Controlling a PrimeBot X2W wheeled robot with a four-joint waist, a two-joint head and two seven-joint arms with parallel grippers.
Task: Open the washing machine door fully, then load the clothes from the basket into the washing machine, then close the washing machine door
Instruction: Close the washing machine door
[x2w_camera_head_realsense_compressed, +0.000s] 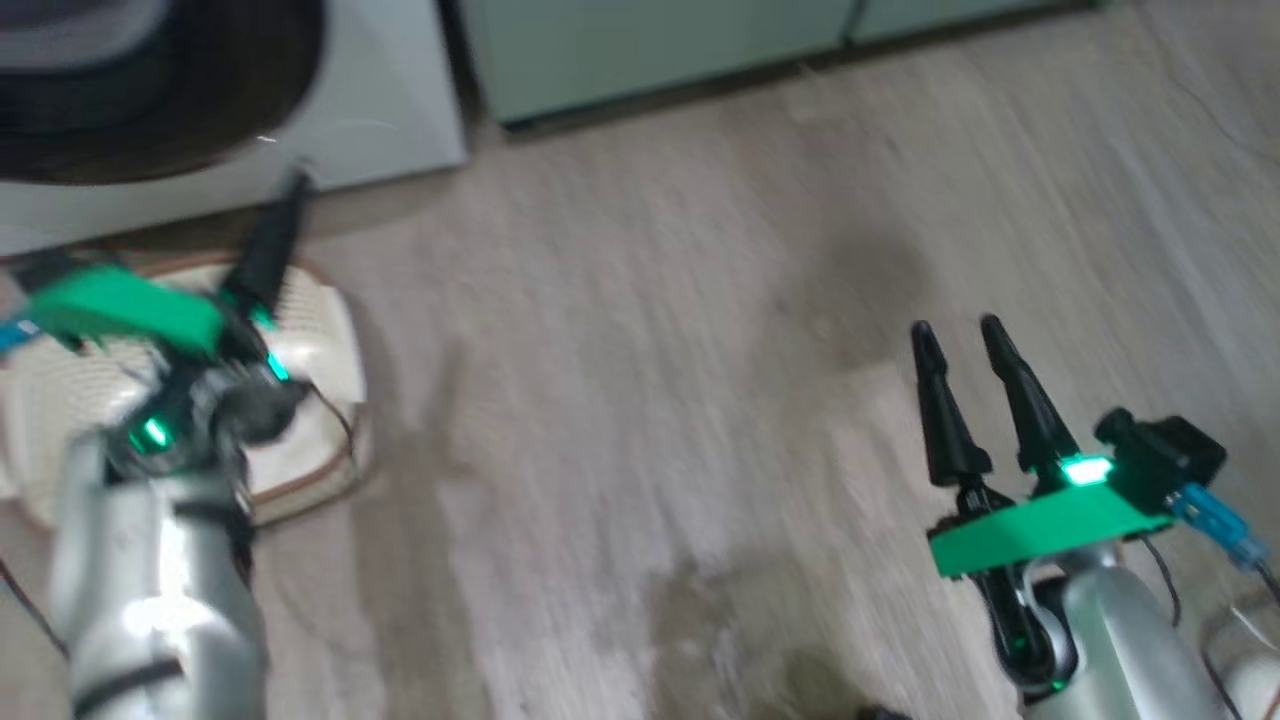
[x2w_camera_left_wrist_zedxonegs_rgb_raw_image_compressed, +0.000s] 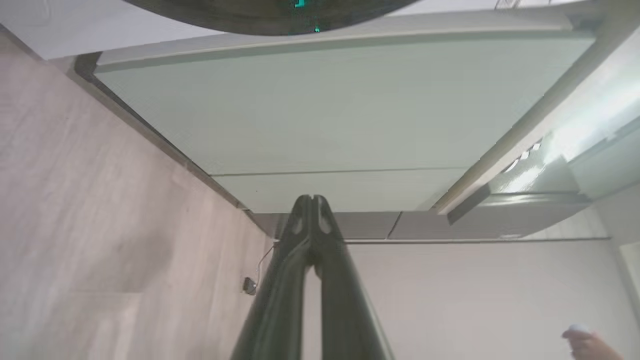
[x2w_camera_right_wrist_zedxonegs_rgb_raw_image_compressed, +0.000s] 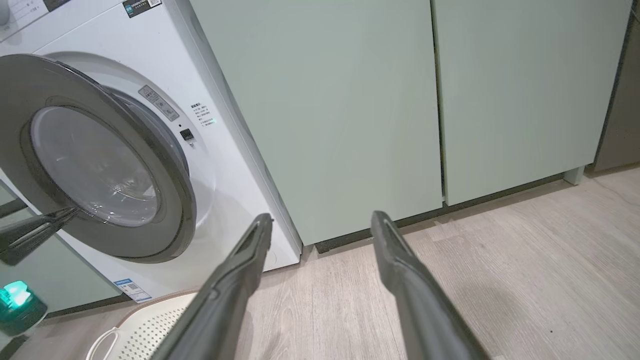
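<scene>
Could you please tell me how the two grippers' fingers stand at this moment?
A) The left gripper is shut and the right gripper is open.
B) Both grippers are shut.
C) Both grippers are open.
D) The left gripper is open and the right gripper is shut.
A: the left gripper has its fingers pressed together at the tips, while the right gripper holds its fingers well apart.

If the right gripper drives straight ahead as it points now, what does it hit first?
Likely the pale green cabinet door, low down, just right of the washing machine; depth is unclear.
</scene>
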